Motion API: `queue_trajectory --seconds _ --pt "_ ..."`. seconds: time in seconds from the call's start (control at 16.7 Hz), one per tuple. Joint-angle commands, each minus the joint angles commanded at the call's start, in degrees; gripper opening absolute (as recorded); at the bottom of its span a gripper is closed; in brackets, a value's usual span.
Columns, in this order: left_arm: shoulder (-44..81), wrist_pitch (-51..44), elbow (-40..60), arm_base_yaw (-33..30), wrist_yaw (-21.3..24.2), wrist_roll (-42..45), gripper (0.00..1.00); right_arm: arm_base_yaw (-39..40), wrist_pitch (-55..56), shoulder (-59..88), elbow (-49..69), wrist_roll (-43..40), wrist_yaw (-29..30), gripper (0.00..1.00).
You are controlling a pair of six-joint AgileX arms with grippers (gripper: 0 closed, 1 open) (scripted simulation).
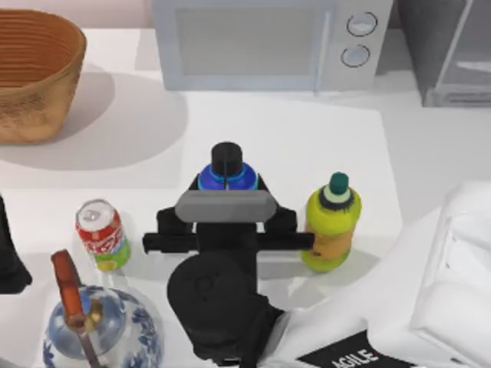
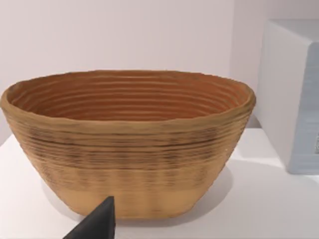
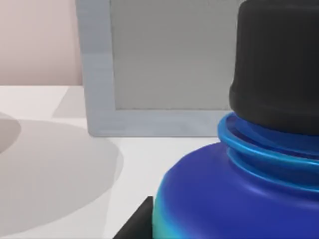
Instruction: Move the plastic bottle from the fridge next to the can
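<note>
The plastic bottle [image 1: 226, 173], blue with a black cap, stands upright at the table's middle. My right gripper [image 1: 227, 185] reaches over it from the near side, its black fingers pressed to both sides of the body, shut on it. In the right wrist view the plastic bottle [image 3: 239, 189] looms very close, one dark finger [image 3: 134, 224] against its side. The red can [image 1: 101, 234] stands to the bottle's left, about a hand's width away. The grey fridge [image 1: 453, 54] is at the back right corner. My left arm [image 1: 8, 261] is parked at the left edge.
A yellow-green bottle [image 1: 331, 222] stands just right of my right gripper. A blue-and-white teapot [image 1: 100, 330] sits in front of the can. A woven basket [image 1: 34, 73] is at the back left, a microwave [image 1: 268, 42] at the back middle.
</note>
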Motion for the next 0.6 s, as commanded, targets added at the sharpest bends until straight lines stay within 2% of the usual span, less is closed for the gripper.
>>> queue_trajectory --seconds 0.6 --pt "0.0 0.0 0.0 0.0 0.0 0.0 1.0 0.0 0.0 0.0 0.0 0.0 0.0 0.75"
